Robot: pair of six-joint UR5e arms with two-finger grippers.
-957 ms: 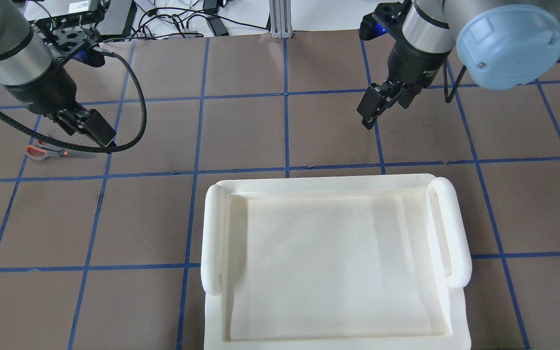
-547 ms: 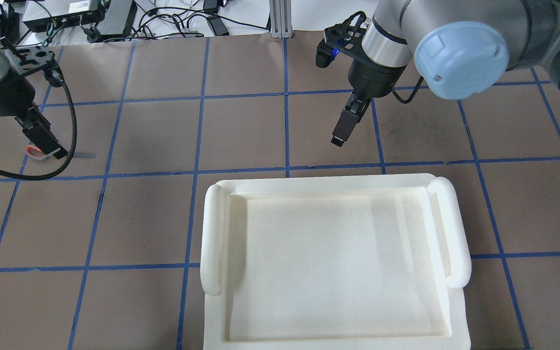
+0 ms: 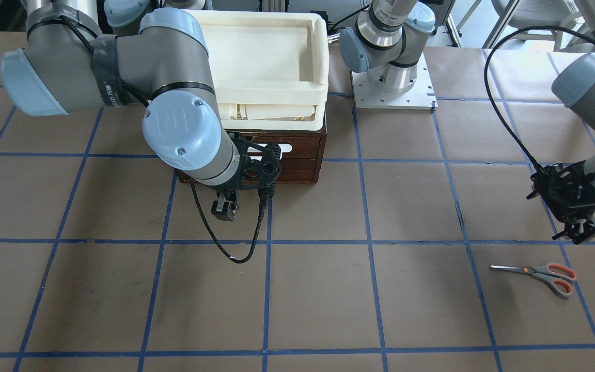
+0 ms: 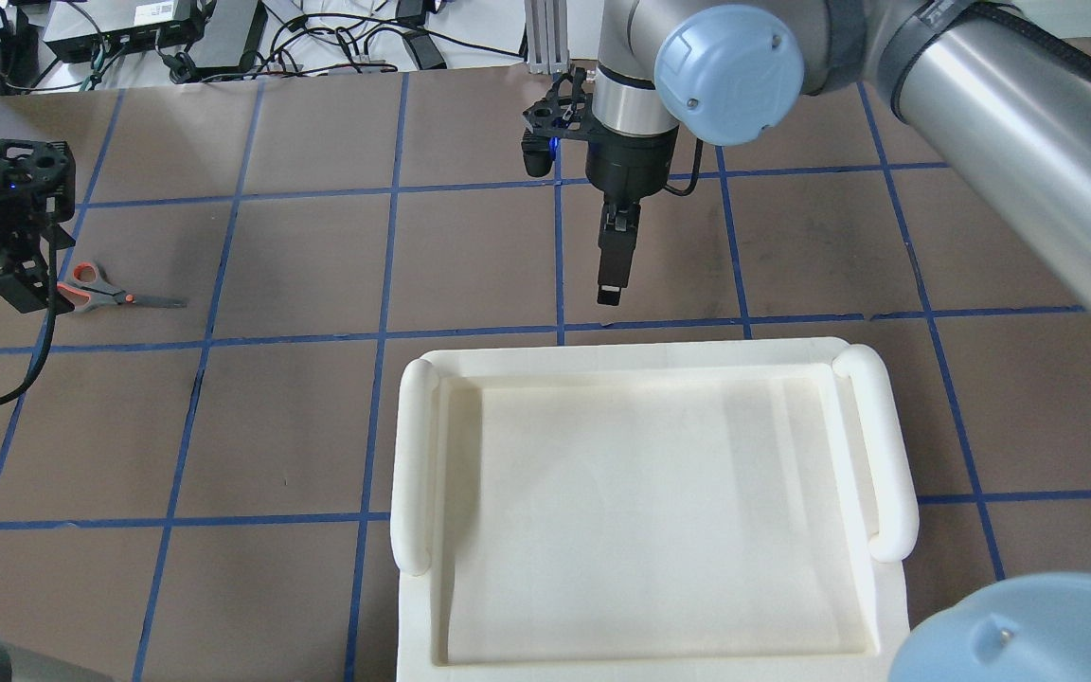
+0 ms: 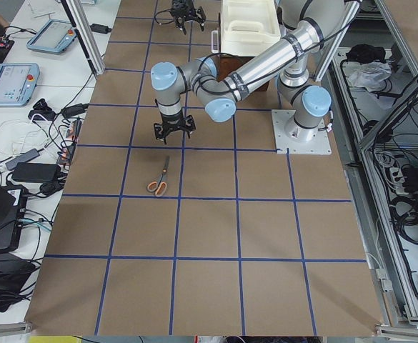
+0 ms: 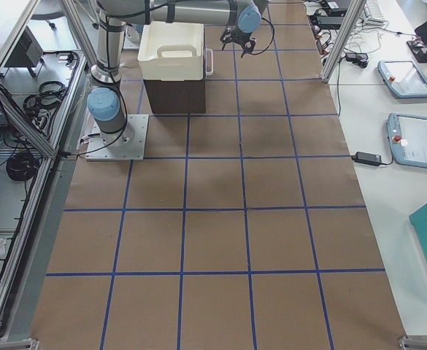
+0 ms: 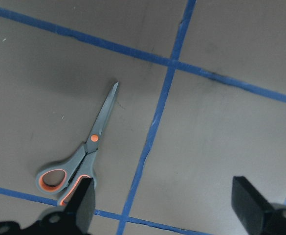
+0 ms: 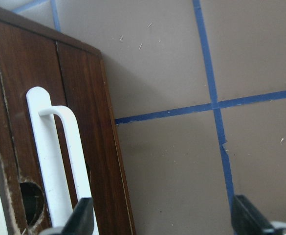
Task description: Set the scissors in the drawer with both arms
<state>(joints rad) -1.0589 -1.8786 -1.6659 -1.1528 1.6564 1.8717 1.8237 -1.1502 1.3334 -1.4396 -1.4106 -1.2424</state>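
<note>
The scissors (image 4: 115, 297) lie flat on the brown table at the far left, blades closed; they also show in the front view (image 3: 537, 272) and the left wrist view (image 7: 81, 156). My left gripper (image 4: 20, 284) hovers open and empty just beside their handle loops, its fingers (image 7: 81, 200) wide apart. The drawer (image 3: 297, 155) is closed in the dark-brown cabinet under the cream trays. Its white handle (image 8: 59, 156) shows at the left of the right wrist view. My right gripper (image 4: 610, 282) hangs open and empty just in front of the drawer face.
A large cream tray (image 4: 886, 445) sits on top of the cabinet and hides the drawer from overhead. A second cream tray (image 3: 321, 57) is stacked there too. Blue tape lines grid the table. Cables and electronics (image 4: 176, 33) lie past the far edge.
My left gripper has moved left, from over the blades to beside the handle loops, uncovering the scissors. My right arm has swung left to in front of the drawer and turned its gripper.
</note>
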